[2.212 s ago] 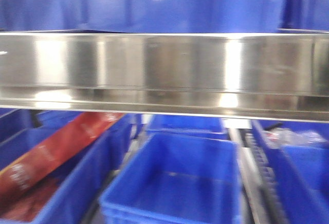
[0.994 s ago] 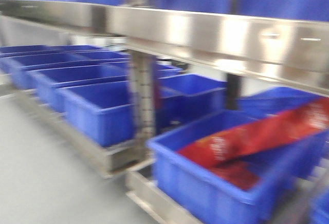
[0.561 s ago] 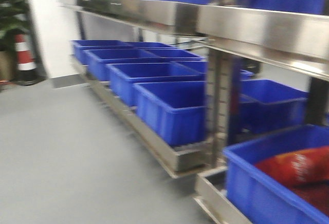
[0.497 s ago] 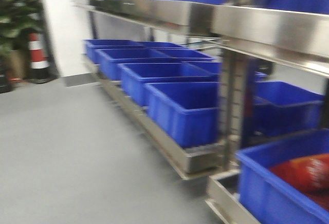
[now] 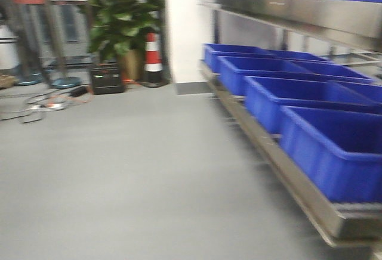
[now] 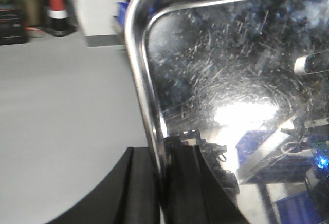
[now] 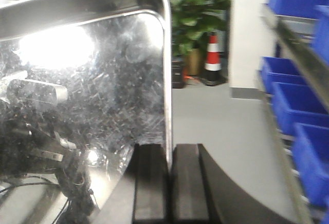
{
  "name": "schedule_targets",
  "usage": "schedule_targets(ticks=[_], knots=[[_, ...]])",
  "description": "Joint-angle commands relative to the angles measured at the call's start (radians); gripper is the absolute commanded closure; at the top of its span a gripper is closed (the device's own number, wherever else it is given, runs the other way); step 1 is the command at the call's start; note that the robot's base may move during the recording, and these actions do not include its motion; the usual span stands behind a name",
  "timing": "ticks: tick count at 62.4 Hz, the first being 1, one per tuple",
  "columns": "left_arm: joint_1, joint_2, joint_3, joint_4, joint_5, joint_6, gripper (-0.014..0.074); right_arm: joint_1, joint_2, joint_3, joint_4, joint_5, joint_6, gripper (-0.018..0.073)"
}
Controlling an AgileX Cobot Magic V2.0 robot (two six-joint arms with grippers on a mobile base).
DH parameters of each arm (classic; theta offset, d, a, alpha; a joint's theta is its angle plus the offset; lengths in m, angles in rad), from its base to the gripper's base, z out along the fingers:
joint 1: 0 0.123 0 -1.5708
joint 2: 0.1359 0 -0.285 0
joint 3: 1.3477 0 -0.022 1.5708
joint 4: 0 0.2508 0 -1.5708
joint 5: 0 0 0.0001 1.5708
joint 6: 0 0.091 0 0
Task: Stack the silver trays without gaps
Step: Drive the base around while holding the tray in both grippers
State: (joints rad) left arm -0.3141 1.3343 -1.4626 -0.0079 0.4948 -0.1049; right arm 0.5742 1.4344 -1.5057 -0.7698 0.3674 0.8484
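Note:
In the left wrist view a scratched, mirror-bright silver tray (image 6: 231,80) fills the right side. My left gripper (image 6: 160,183) is shut on its left rim, one black finger (image 6: 140,188) on each face. The right wrist view has a silver tray (image 7: 92,90) on the left, and my right gripper (image 7: 169,183) is shut on its right rim. I cannot tell whether both views show one and the same tray. Neither gripper nor any tray appears in the front view.
A steel rack stands at the right, with a row of blue bins (image 5: 334,146) on its low shelf (image 5: 286,176) and a rail (image 5: 298,9) above. Grey floor (image 5: 131,176) spreads left. A cone (image 5: 153,57), plant (image 5: 122,15), black box (image 5: 106,80) and cables (image 5: 48,102) sit at the back.
The front view has swung left, from close on the rack and a bin with a red bag to the floor. The rack now lies along the right side.

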Motion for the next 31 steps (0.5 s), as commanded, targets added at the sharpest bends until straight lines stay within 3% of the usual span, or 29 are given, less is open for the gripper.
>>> schedule_targets(ticks=[1, 31], knots=[[-0.008, -0.01, -0.007, -0.012, -0.015, 0.02, 0.0605, 0.004, -0.009, -0.008, -0.01, -0.092, -0.002, 0.0639], [-0.008, -0.01, -0.007, -0.012, -0.013, 0.02, 0.0605, 0.004, -0.009, -0.008, -0.01, -0.092, -0.002, 0.0639]])
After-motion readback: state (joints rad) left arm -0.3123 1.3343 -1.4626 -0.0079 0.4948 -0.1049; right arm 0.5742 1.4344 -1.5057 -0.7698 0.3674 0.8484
